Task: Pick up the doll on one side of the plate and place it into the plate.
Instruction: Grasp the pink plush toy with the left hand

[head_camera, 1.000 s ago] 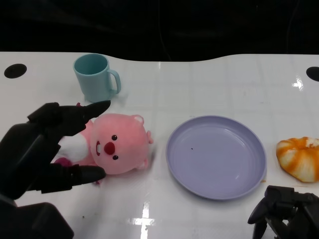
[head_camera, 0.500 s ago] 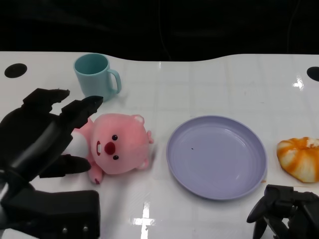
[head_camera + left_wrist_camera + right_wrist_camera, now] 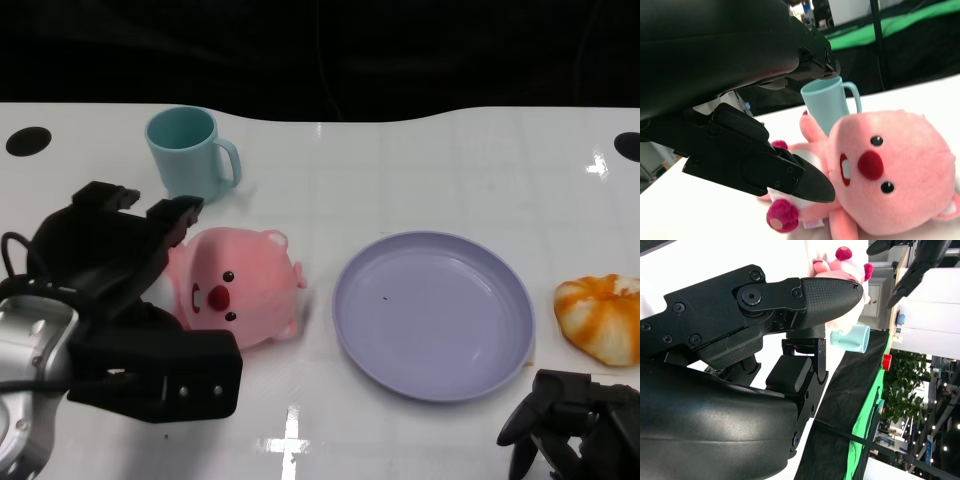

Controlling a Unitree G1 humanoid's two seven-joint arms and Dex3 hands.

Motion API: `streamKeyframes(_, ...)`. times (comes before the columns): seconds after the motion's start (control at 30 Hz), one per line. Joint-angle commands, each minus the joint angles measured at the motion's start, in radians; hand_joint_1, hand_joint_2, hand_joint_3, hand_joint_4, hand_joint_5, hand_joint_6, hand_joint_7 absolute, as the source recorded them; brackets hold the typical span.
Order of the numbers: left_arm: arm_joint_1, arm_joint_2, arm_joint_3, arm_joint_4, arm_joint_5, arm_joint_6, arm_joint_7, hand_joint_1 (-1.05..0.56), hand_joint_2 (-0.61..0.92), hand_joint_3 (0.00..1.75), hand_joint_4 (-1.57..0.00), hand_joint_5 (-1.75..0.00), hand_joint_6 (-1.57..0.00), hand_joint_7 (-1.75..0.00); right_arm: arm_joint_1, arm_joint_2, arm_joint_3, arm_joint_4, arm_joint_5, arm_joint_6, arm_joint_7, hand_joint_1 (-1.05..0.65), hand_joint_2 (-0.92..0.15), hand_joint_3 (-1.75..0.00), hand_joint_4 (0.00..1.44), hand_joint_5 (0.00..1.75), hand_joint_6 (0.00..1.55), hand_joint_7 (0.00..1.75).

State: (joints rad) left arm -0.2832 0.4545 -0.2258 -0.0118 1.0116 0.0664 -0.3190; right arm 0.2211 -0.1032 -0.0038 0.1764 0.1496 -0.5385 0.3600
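Near edge, right corner: right hand (image 3: pixel 575 425) held above the tabletop (image 3: pixel 420 170), fingers curled downward with nothing in them; no visible change against the earlier pictures.

Near edge, left side: left hand (image 3: pixel 115 265) now turned over and lowered towards the doll (image 3: pixel 240 290), with the wrist block filling the near-left corner. One second earlier, held higher with fingers spread wide above the doll's body; half a second earlier, tipped forward and descending. Fingers (image 3: pixel 790 175) currently apart, one reaching over the doll's body, the others arched over the top. No contact with the plush yet, full closure not confirmed; not yet a secure grip. Doll position unchanged across all three head pictures.

Meaning for the task: approach phase still in progress, grasp phase not yet begun. Closure around the soft body required before any lift.

Centre of the tabletop: doll lying on its back, just left of the purple plate (image 3: pixel 500 370), not touching it. Plate holding nothing.

Right edge: orange-and-white bun (image 3: pixel 600 315), apart from the plate.

Far-left area: teal cup (image 3: pixel 190 150), upright, beyond the doll.
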Motion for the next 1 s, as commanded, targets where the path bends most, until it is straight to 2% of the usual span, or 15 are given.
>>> streamKeyframes(0.03,-0.062,0.01,-0.044,0.102,0.011,0.034,-0.028,-0.81,0.92,0.07,-0.01,-0.33,-0.16,0.0,0.002,-0.012,-0.013,-0.004,0.008,-0.004,0.0,-0.96,-0.92,-0.41,0.98,1.39,0.98,1.06)
streamKeyframes(0.37,-0.219,-0.043,-0.161,0.415,-0.025,0.084,-0.006,-0.81,0.92,0.05,-0.03,-0.26,-0.14,0.0,0.01,-0.009,-0.009,-0.012,0.015,-0.001,0.002,-0.95,-0.92,-0.41,0.98,1.4,0.98,1.07)
streamKeyframes(0.7,-0.358,-0.125,-0.249,0.773,-0.095,0.041,0.095,-0.76,0.92,0.05,-0.09,-0.15,-0.18,-0.01,0.02,-0.01,-0.007,-0.033,0.008,0.013,-0.007,-0.96,-0.92,-0.4,0.98,1.4,0.98,1.07)
streamKeyframes(0.83,-0.404,-0.166,-0.288,0.92,-0.12,0.008,0.129,-0.69,0.92,0.07,-0.17,-0.13,-0.3,-0.04,0.023,-0.009,-0.007,-0.038,0.012,0.014,-0.004,-0.96,-0.92,-0.4,0.98,1.41,0.98,1.07)
streamKeyframes(1.0,-0.442,-0.213,-0.322,1.072,-0.152,-0.036,0.175,-0.55,0.92,0.06,-0.47,-0.12,-0.45,-0.03,0.028,-0.009,-0.005,-0.044,0.004,0.015,-0.009,-0.96,-0.92,-0.4,0.98,1.4,0.97,1.07)
